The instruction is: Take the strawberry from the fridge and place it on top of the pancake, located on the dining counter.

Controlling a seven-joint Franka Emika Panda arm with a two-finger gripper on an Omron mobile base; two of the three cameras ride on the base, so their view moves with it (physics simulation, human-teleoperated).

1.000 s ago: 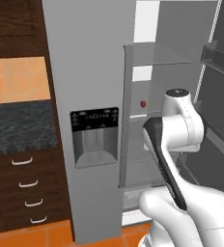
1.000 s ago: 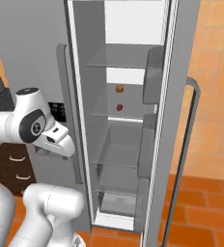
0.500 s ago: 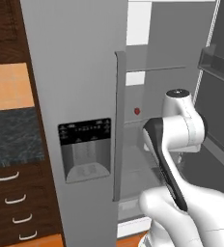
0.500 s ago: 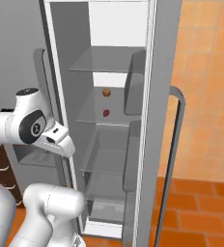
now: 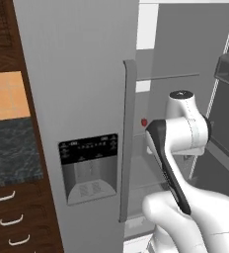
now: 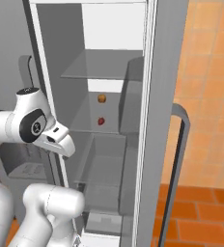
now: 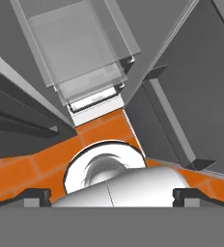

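The fridge stands right in front, its left door shut and its right compartment open. A tiny red strawberry sits on a middle glass shelf at the back; it also peeks past the left door's handle as the strawberry. My arm is folded in front of the open compartment, well short of the fruit. In the hand view my gripper points down at the floor, its fingertips wide apart with nothing between them. The pancake and the dining counter are out of view.
A small orange-brown round item rests on the same shelf as the strawberry. The open right door with its long handle stands to the right. A dark speckled worktop over brown drawers flanks the fridge's left.
The whole picture has shifted and the fridge looms larger: the base has driven closer. The arm keeps its folded pose and the gripper stays open.
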